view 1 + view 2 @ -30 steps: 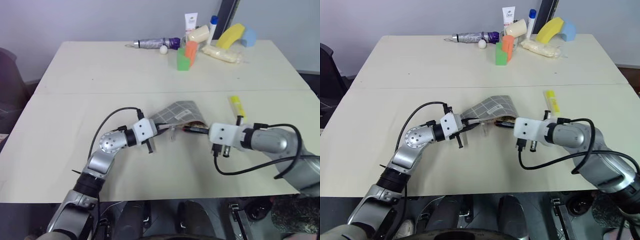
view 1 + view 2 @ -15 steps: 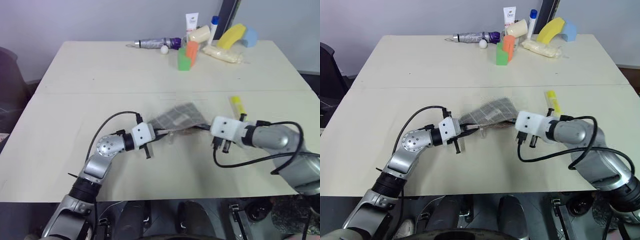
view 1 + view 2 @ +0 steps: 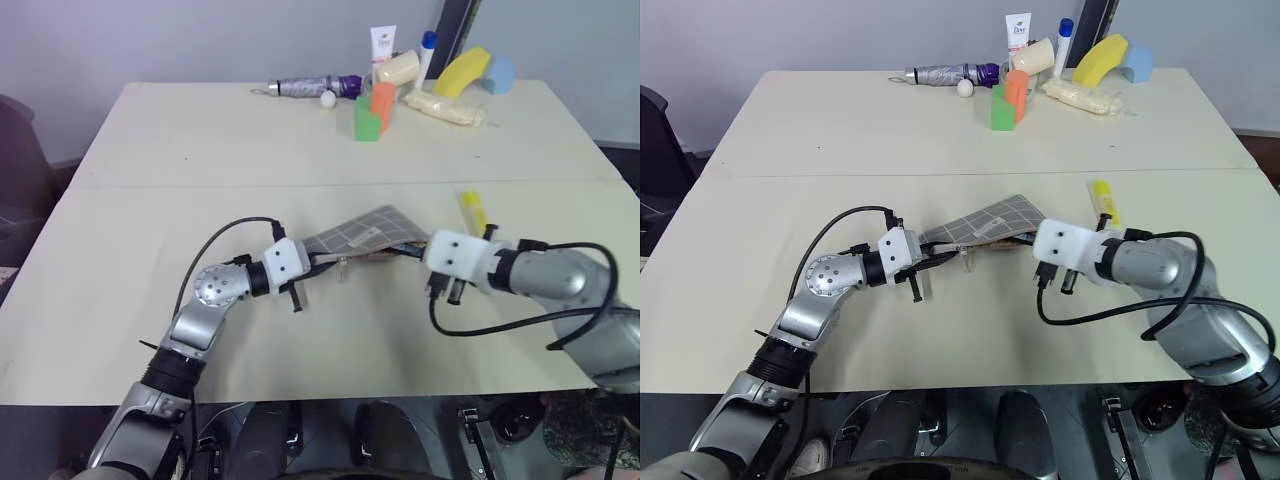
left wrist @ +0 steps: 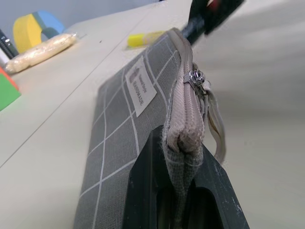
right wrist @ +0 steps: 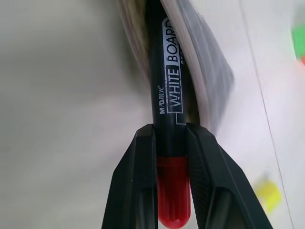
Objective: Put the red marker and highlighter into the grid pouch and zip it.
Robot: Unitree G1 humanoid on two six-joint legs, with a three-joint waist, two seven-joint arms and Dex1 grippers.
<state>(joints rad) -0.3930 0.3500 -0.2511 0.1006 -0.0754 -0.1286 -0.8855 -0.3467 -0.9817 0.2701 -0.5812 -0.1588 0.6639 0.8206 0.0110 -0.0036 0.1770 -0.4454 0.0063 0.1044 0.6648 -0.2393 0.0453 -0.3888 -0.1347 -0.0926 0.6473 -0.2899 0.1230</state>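
Note:
The grey grid pouch hangs just above the table's middle. My left gripper is shut on its near end, by the zipper pull. My right gripper is shut on the red marker, a dark labelled barrel with a red end. The marker's far end pokes into the pouch's open mouth. The yellow highlighter lies on the table just beyond the right gripper, apart from both grippers.
Along the table's far edge lie a grey and purple folded umbrella, green and orange blocks, a white tube, a clear bag and yellow and blue foam shapes.
The pouch shook and now lies flatter, its far end raised. My right gripper with the marker shifted slightly up and to the right. The left gripper stayed put.

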